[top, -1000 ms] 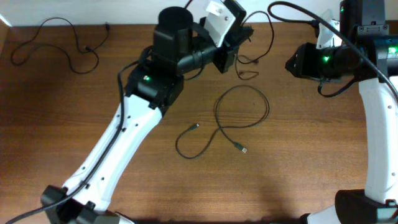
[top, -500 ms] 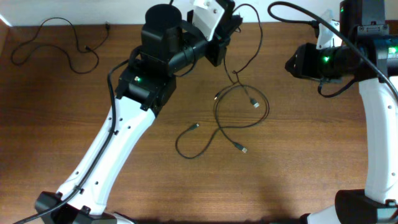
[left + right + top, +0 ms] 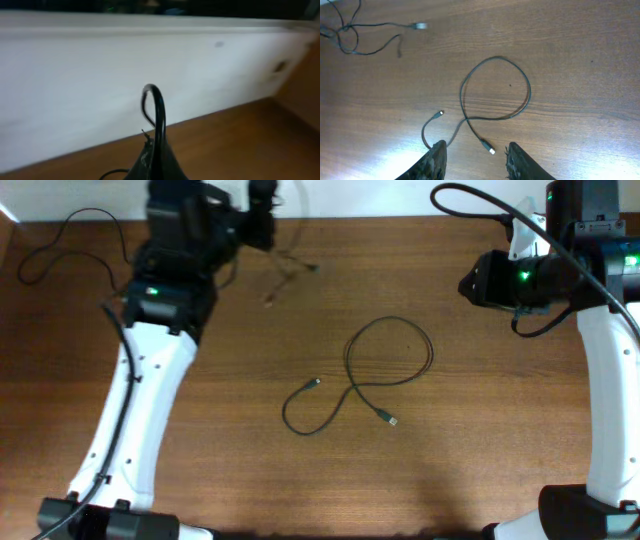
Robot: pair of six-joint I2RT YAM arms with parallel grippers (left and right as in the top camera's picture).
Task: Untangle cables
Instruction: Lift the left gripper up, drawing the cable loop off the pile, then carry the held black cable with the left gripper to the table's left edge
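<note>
- Your left gripper (image 3: 154,162) is up at the far side of the surface (image 3: 480,460), to the left. Its jaws are clamped on a bend of the held cable (image 3: 161,120), which stands out of them as a small arch.
- The rest of this cable hangs below the jaws and is blurred in the overhead view. Its plug end (image 3: 420,25) seems free. Near it the cord crosses itself, but I cannot tell if this is a real knot.
- The looped cable (image 3: 495,58) lies flat in the middle of the surface. It crosses itself once, both plugs are free, and it is well apart from the held one.
- A third cable (image 3: 70,217) lies in the far left corner, partly hidden by your left arm.
- Your right gripper (image 3: 477,160) is at the right side. Its jaws are apart and hold nothing.
- Main risk, in my judgement: the left arm is just beside the third cable. If you release there, the hanging cord can fall across it and make a new tangle.
- The jaws pinch only a thin bend, so a fast swing can pull the cord out.
- The hanging plug can also catch on the arm's own wiring.
</note>
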